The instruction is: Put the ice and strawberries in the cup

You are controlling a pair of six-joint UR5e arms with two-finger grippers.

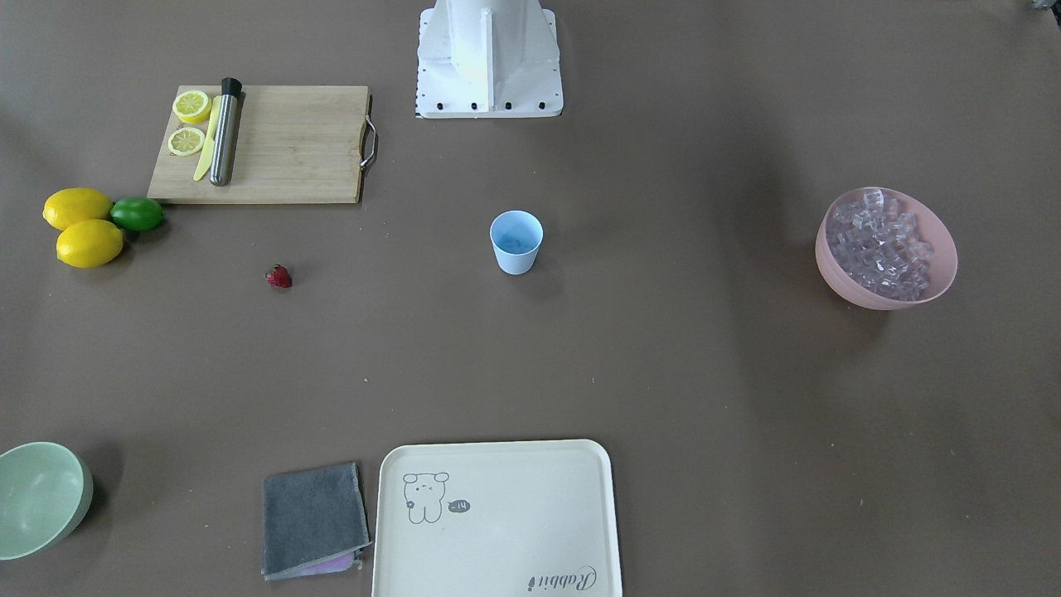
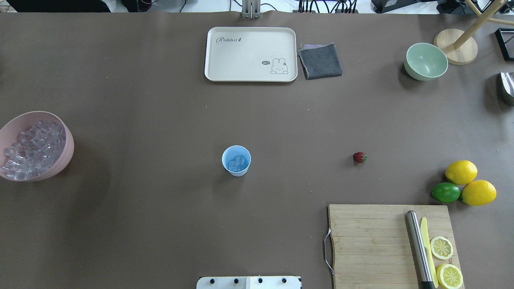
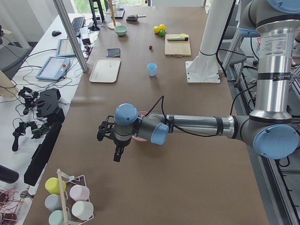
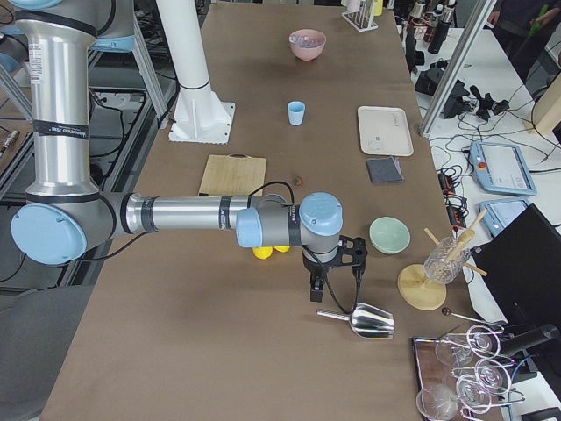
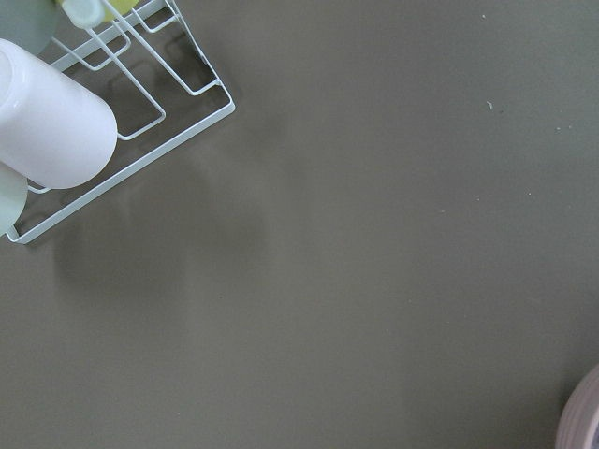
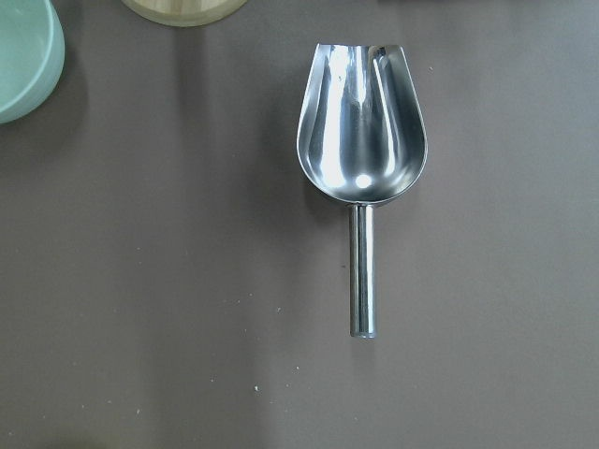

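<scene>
The light blue cup (image 1: 515, 242) stands upright mid-table, and a few ice cubes (image 2: 236, 163) lie inside it. A pink bowl (image 2: 68, 154) at the table's left end holds several more ice cubes (image 1: 883, 245). One red strawberry (image 2: 360, 157) lies on the table to the cup's right. My left gripper (image 3: 117, 154) hangs beyond the pink bowl, near a mug rack (image 5: 112, 112). My right gripper (image 4: 316, 294) hovers at the other end over a metal scoop (image 6: 363, 140). Both show only in the side views, so I cannot tell whether they are open or shut.
A wooden cutting board (image 2: 373, 241) carries lemon slices, a yellow knife and a steel muddler. Two lemons and a lime (image 2: 445, 192) sit beside it. A cream tray (image 2: 249, 72), grey cloth (image 2: 320, 61) and pale green bowl (image 2: 425, 61) line the far edge.
</scene>
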